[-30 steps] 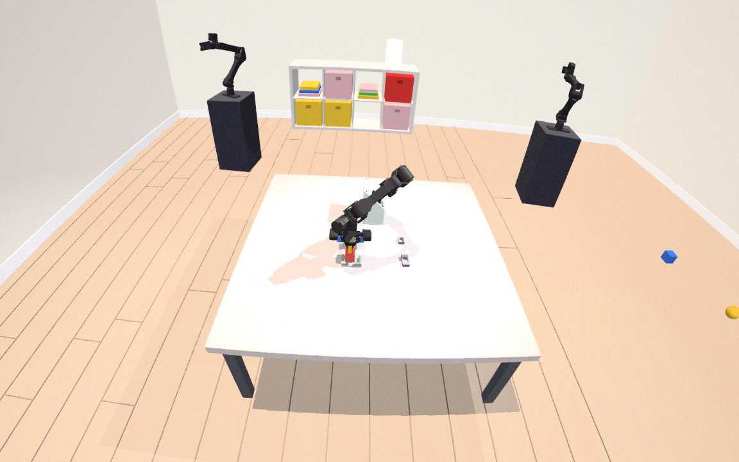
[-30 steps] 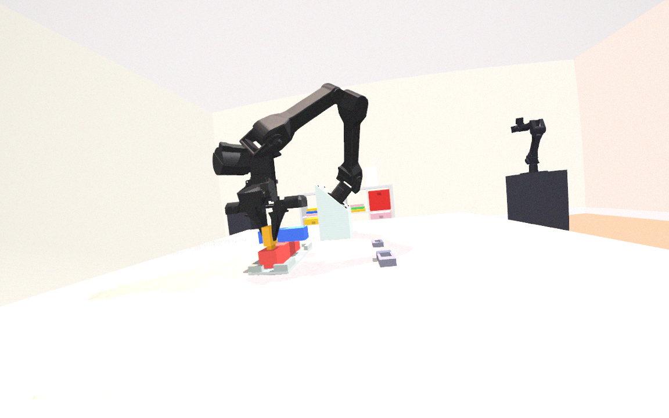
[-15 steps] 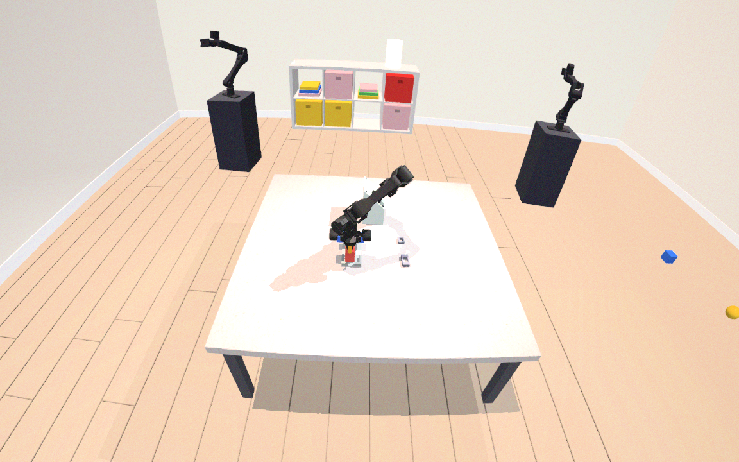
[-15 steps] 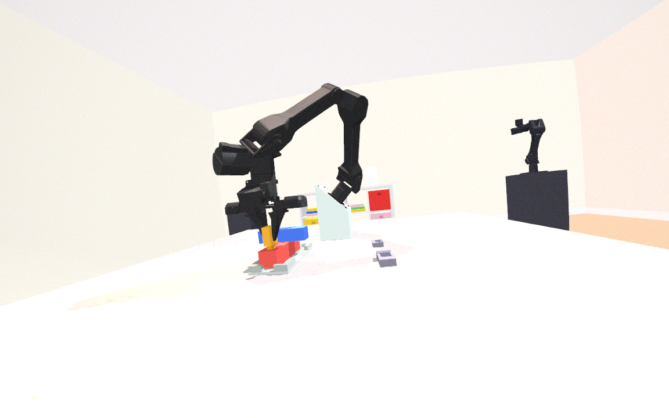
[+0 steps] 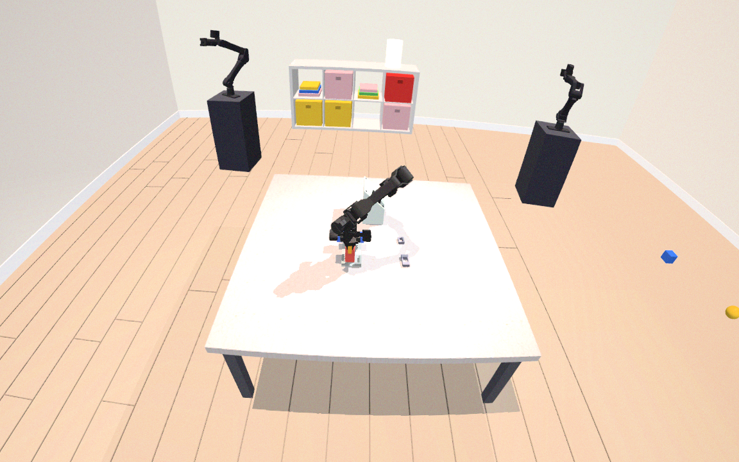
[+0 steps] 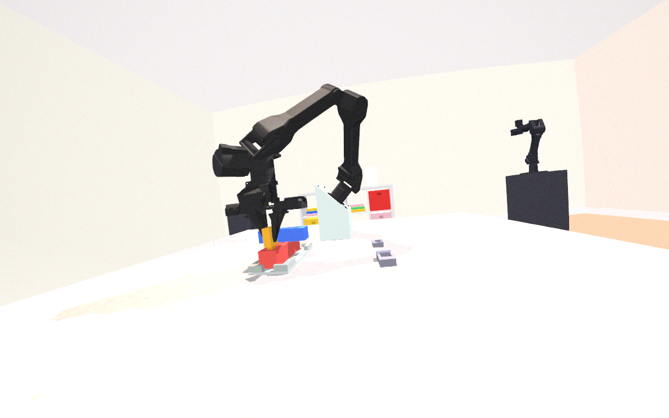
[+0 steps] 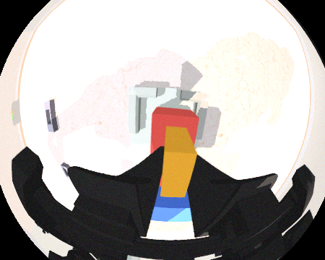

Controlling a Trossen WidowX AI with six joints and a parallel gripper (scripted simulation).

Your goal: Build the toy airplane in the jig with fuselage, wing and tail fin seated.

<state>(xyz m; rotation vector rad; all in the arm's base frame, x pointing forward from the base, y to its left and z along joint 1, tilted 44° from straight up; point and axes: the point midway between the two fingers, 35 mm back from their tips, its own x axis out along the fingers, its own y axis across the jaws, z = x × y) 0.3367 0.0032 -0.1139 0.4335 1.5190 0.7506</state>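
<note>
The red fuselage (image 5: 349, 257) (image 6: 268, 258) (image 7: 174, 117) lies in the pale grey cradle (image 6: 281, 268) (image 7: 133, 119). The blue wing (image 6: 295, 233) (image 7: 173, 202) lies across the top of the fuselage, partly hidden by the gripper. The orange tail fin (image 5: 349, 249) (image 6: 268, 237) (image 7: 177, 173) stands upright at the fuselage's near end, its bottom at the fuselage top with no gap visible. Whether its tab is fully in the socket is hidden. My gripper (image 6: 271, 234) (image 7: 178, 162) points down and is shut on the tail fin.
Two small grey open holders, the nearer one (image 5: 405, 260) (image 6: 386, 258) and the farther one (image 5: 400, 240) (image 6: 377, 243), stand on the table (image 5: 372, 321) to the right of the cradle. A pale wedge-shaped stand (image 5: 373, 215) (image 6: 333, 223) carries the arm's base behind the cradle.
</note>
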